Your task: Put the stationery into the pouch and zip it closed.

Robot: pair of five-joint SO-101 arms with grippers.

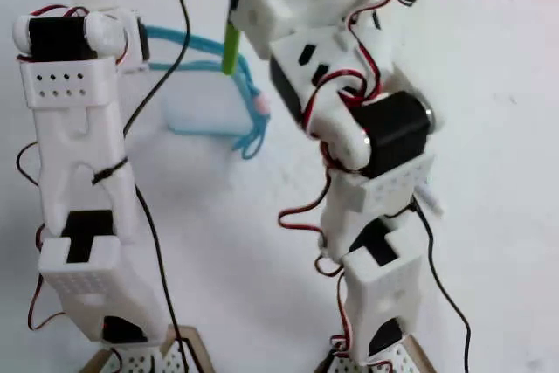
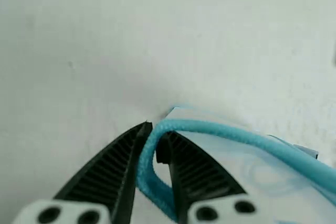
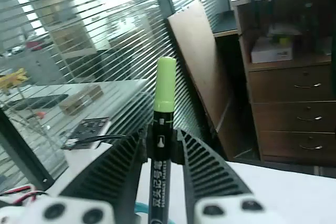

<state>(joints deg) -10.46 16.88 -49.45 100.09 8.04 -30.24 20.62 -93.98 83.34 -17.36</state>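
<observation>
1. Left gripper (image 2: pixel 155 132): its black ribbed jaws are pinched on the blue edging of the pouch (image 2: pixel 252 166), at a corner of it. The pouch is pale and see-through, and lies flat on the white table (image 2: pixel 105 40).
2. Right gripper (image 3: pixel 160 139): it is clamped on the black barrel of a marker (image 3: pixel 165 85), which stands upright with its light-green cap pointing up out of the jaws.
3. From the high view, the marker (image 1: pixel 231 48) hangs over the far rim of the pouch (image 1: pixel 205 109), between the two arms. Whether its lower end is inside the opening cannot be told.
4. A loop of blue cord (image 1: pixel 252 141) trails off the pouch's near corner toward the right arm, with a small pink piece (image 1: pixel 260 104) just above it on the same edge.
5. A black cable (image 1: pixel 166 67) from the left arm crosses in front of the pouch's left side; red wires (image 1: pixel 301 211) hang off the right arm.
6. The table (image 1: pixel 498 85) runs white and wide to the right of the right arm, and its far edge shows along the top of the high view.
7. Behind the marker, the right wrist view shows window blinds (image 3: pixel 79 35), a leaning board (image 3: pixel 202 72) and a wooden drawer cabinet (image 3: pixel 294 108).
8. White print runs along the marker's barrel.
</observation>
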